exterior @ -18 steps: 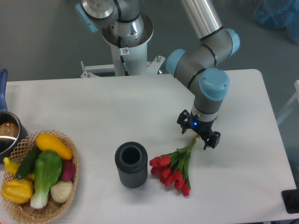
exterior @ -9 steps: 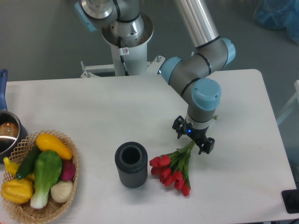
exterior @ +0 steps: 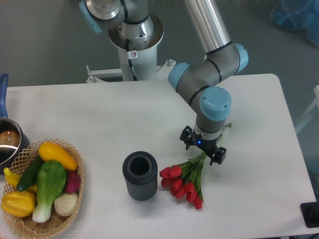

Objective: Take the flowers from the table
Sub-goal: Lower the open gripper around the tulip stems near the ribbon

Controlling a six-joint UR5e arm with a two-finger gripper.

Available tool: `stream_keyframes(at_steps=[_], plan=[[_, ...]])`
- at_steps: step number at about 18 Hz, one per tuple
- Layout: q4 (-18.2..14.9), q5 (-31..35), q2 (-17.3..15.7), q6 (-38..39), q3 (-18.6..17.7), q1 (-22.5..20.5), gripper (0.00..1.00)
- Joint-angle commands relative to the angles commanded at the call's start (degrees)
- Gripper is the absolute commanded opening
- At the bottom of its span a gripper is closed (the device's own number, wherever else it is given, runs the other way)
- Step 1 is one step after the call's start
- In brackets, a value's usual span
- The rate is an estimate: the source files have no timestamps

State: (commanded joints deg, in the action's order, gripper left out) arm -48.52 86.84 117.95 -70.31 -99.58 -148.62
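1. I have the end effector (exterior: 203, 149) hovering low over the stem end of the flowers (exterior: 187, 178), with its two fingers spread apart and nothing between them.

2. The flowers lie flat on the worktop (exterior: 99, 114), towards the near edge and right of centre. The red heads point to the near-left; the green stems run up and to the right, under the end effector.

3. The fingers look set roughly across the stems, which is what I want. I judge the grasp should land on the bundled stems, not on the heads or the loose leaves.

4. I would come straight down until the fingertips are just off the worktop, one on each side of the stems, then close gently. From this view I cannot tell how high the fingertips stand above the surface, so I would go slowly.

5. A soft bunch can splay or slip, so I would close fully before lifting, then raise it vertically.

6. The dark ribbed cup (exterior: 140, 176) stands just left of the heads, near but apart. I would keep the lift from swinging the heads into it.
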Motion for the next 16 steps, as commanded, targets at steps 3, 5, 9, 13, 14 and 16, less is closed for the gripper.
stream_keyframes(at_steps=[3, 5, 9, 13, 14, 16], plan=[[-0.09, 0.17, 0.09, 0.09, 0.0, -0.26, 1.0], [-0.17, 1.4, 0.09, 0.17, -0.09, -0.44, 1.0], [-0.09, 2.37, 0.26, 0.26, -0.09, -0.88, 1.0], [-0.09, 2.29, 0.62, 2.28, -0.7, -0.44, 1.0], [0.0, 2.29, 0.96, 2.46, -0.7, -0.35, 1.0], [0.0, 2.29, 1.14, 2.55, -0.7, -0.26, 1.0]])
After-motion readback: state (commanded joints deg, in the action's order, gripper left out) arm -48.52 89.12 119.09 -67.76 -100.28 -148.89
